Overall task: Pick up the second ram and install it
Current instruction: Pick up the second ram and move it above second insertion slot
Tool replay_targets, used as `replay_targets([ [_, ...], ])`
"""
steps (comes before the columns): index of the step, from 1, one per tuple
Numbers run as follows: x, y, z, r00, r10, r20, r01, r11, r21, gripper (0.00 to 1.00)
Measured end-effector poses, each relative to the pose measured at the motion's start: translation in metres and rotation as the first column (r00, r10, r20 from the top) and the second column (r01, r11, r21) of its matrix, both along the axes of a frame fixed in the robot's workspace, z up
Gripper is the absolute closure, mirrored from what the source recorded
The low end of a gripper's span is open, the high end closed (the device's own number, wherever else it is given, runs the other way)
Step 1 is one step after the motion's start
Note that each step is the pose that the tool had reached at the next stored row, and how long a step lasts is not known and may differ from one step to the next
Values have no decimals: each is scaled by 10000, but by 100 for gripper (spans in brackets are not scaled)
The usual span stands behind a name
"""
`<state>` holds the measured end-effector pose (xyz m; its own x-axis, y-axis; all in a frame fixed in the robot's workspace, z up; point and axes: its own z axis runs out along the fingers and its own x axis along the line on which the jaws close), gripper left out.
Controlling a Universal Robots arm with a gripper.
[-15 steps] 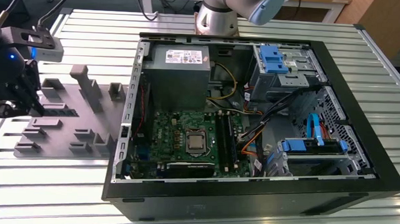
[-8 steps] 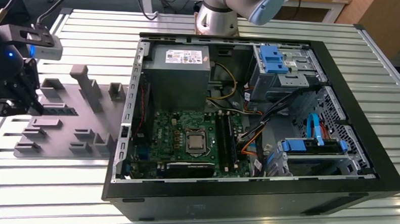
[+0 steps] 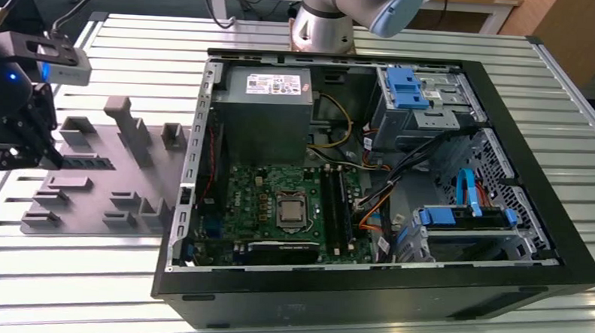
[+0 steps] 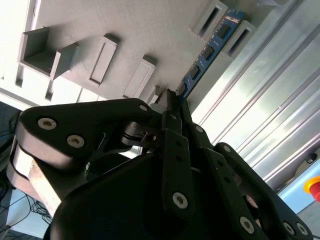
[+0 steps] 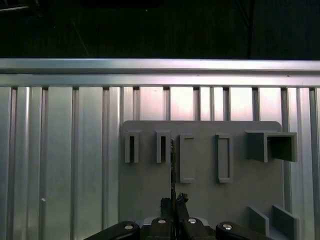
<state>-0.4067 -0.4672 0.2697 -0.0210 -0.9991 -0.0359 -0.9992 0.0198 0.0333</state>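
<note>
The gripper (image 4: 172, 97) (image 5: 173, 201) is clamped narrow on one end of the second ram (image 4: 210, 47) (image 5: 172, 165), which reaches straight out past its fingertips in both wrist views. Beyond the ram lies a grey fixture plate (image 5: 150, 190) with raised slots on either side, and in the exterior view the open computer case (image 3: 536, 222) sits well apart from the gripper.
</note>
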Motion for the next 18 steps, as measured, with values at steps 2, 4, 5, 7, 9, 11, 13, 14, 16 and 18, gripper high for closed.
replay_targets([
  [2, 0, 0, 6, 10000, 0, -1, 0, 10000, -1, 86],
  [4, 0, 0, 11, 10000, 0, -1, 0, 10000, -1, 86],
  [5, 0, 0, 13, 10000, 0, 0, 0, 10000, 0, 86],
  [7, 0, 0, 17, 10000, 0, -1, 0, 10000, -1, 86],
  [9, 0, 0, 19, 10000, 0, -1, 0, 10000, 0, 86],
  [11, 0, 0, 24, 10000, 0, -2, 0, 10000, -1, 86],
  [13, 0, 0, 29, 10000, 0, -1, 0, 10000, -1, 86],
  [14, 0, 1, 32, 10000, 0, -2, 0, 10000, -1, 86],
  [16, 0, 1, 39, 10000, 0, -2, 0, 10000, -1, 86],
  [18, 0, 1, 46, 10000, 1, -2, -1, 10000, -1, 86],
])
